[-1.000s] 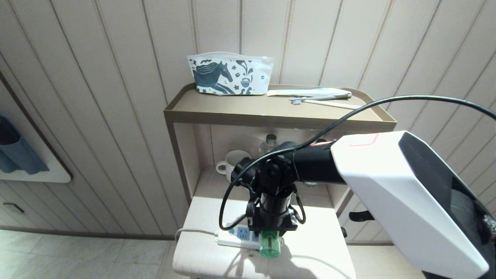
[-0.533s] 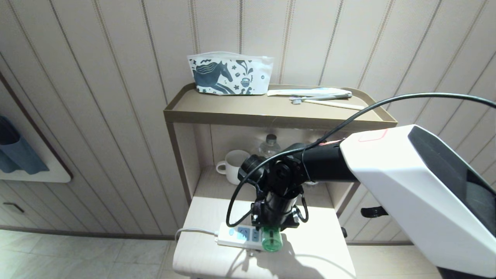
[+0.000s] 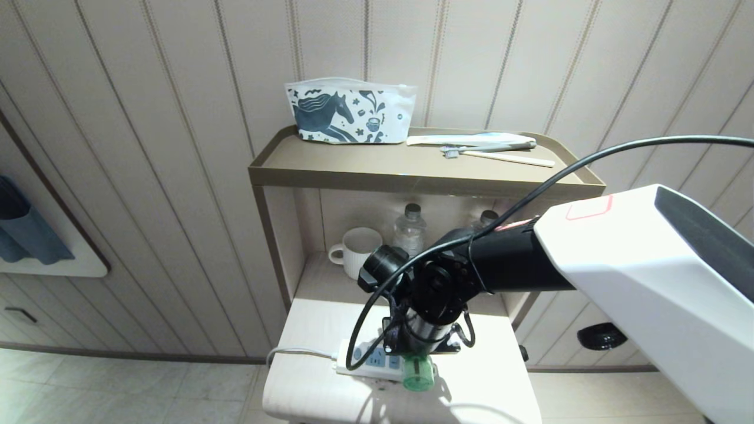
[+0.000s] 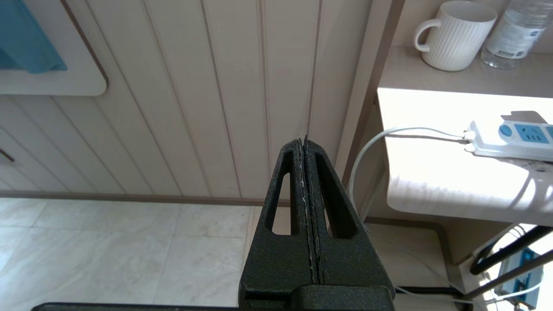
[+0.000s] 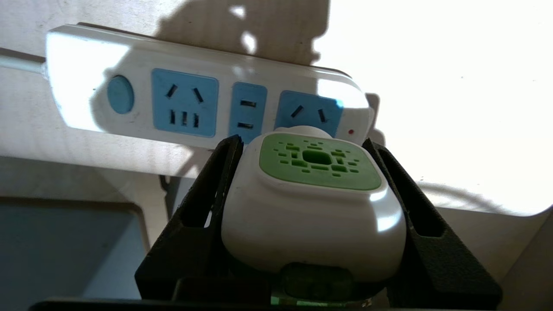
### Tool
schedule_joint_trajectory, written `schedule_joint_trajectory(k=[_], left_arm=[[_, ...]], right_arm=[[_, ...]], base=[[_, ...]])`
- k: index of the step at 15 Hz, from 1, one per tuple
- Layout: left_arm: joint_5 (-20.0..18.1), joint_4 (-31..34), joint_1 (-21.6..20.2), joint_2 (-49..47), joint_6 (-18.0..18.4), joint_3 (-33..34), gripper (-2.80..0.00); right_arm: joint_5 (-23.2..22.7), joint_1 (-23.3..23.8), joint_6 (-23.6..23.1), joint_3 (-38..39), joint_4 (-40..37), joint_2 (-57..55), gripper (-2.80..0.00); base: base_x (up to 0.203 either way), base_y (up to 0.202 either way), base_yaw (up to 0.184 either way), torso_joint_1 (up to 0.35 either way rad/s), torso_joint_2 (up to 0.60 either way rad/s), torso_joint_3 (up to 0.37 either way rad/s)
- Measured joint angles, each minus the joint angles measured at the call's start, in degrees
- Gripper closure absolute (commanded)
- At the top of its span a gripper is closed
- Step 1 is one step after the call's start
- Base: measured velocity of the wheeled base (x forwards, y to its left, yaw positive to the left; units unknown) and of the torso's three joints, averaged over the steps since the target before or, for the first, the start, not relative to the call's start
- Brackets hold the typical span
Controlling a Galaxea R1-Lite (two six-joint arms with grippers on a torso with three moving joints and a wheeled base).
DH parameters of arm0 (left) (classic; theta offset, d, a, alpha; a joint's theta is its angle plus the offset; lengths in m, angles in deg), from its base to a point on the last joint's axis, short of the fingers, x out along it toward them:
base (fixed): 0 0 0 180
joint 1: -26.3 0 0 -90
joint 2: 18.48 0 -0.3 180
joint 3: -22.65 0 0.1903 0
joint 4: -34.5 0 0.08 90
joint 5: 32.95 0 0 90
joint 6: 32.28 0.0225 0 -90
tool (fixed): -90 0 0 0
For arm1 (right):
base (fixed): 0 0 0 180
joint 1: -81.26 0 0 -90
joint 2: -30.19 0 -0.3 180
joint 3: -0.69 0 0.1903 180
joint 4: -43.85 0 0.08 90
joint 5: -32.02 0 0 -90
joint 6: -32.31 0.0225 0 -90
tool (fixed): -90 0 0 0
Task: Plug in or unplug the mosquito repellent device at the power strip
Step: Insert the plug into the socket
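On the sunlit desk (image 3: 330,330), the power strip (image 5: 194,103) lies flat. The right hand (image 5: 317,216) clamps the mosquito repellent device (image 5: 313,207) beside the end socket. Align prongs squarely, then press straight in.

So the power strip (image 3: 368,358) lies flat near the front edge of the low table (image 3: 483,377), cord end to the left. The mosquito repellent device (image 3: 418,373) sits at its right end, clamped in the right gripper (image 5: 309,190), which points down over it. Behind the table there's a shelf unit: mug (image 3: 356,250) and two water bottles (image 3: 409,231) in the lower compartment, mug leftmost. Up top, a pouch (image 3: 349,112) at the back left, a toothbrush (image 3: 500,157) to its right. The left gripper (image 4: 305,147) hangs left of the table, over floor.
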Motion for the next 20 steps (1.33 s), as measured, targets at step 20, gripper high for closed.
schedule_joint_trajectory(k=[20], left_arm=[[0.0, -0.02, 0.0, 0.0, 0.0, 0.01, 0.0]], right_arm=[[1.51, 0.21, -0.61, 2.64, 3.18, 0.05, 0.0]], base=[[0.0, 0.0, 0.0, 0.0, 0.0, 0.0]])
